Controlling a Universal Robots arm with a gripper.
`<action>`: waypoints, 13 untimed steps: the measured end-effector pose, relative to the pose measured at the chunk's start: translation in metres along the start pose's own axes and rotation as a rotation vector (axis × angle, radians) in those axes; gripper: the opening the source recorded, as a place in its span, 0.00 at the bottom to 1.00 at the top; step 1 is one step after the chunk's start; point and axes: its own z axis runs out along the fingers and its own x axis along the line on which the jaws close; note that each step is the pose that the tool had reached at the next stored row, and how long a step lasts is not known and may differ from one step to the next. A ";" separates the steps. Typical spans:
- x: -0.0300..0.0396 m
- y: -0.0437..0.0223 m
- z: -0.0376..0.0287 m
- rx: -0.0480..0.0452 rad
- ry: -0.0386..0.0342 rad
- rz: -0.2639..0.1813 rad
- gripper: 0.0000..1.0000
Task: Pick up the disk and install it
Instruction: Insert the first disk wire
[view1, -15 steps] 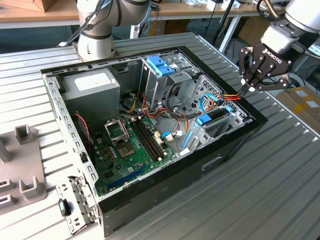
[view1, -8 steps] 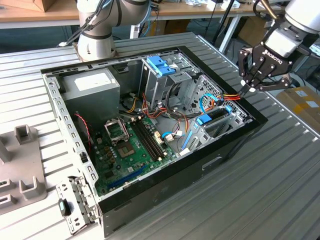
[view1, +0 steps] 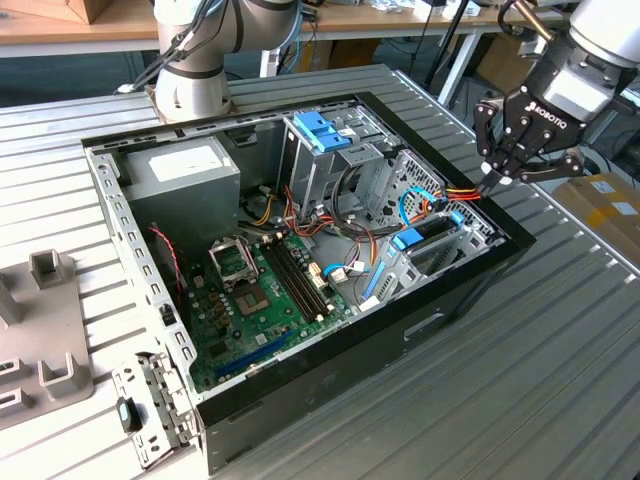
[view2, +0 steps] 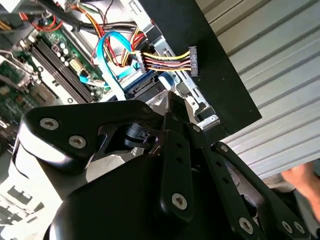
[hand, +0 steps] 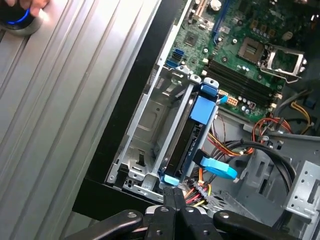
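Note:
The disk stands on edge in the metal bay at the corner of the open computer case on the exterior view's right. Its blue carrier frame and dark edge face up in the first wrist view. My gripper hangs just above and outside that corner, its fingers shut together. A black power connector on yellow, red and black wires lies right beyond the fingertips. Whether the gripper pinches it I cannot tell.
Inside the case lie the green motherboard, a grey power-supply box and a drive cage with a blue handle. A light-blue flat cable loops beside the disk. A person's hand rests on the ribbed table.

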 end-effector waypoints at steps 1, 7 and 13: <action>0.0000 0.0000 0.0000 -0.0008 0.0000 -0.011 0.10; 0.0000 0.0000 0.0000 -0.0065 0.0006 -0.089 0.10; 0.0000 0.0000 0.0001 -0.0113 0.0010 -0.155 0.10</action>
